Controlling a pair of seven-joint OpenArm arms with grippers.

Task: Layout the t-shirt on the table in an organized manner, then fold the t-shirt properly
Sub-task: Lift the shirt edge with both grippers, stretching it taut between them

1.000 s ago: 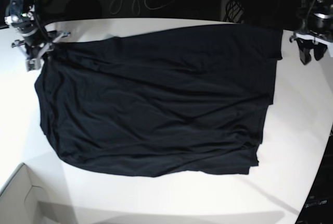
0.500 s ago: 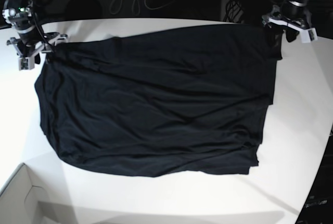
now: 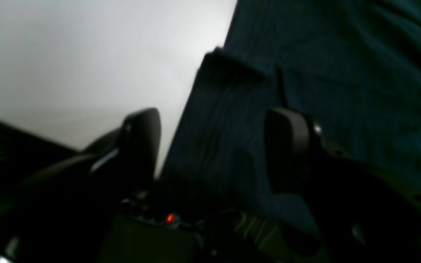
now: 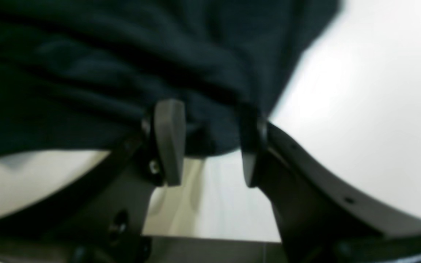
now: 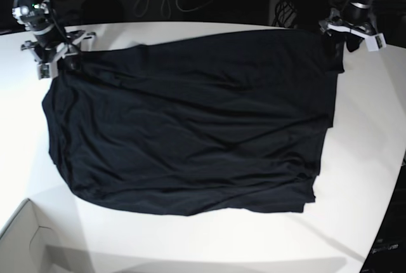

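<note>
Both grippers above the table, left gripper (image 5: 343, 41), right gripper (image 5: 61, 62) agape; t-shirt (image 5: 190, 127) flat

Lying spread flat and dark across the table (image 5: 355, 159): the t-shirt (image 5: 190, 127), plain black, thin, softly rippled with shallow creases. Reaching with one far corner up between the parted fingers of the left gripper (image 3: 210, 146), a narrow flap of hem sitting just ahead of them. Bunching in folds at the opposite far corner, its edge lying between and just beyond the separated fingers of the right gripper (image 4: 210, 146). Showing bright white, smooth tabletop beside both grippers.
</note>
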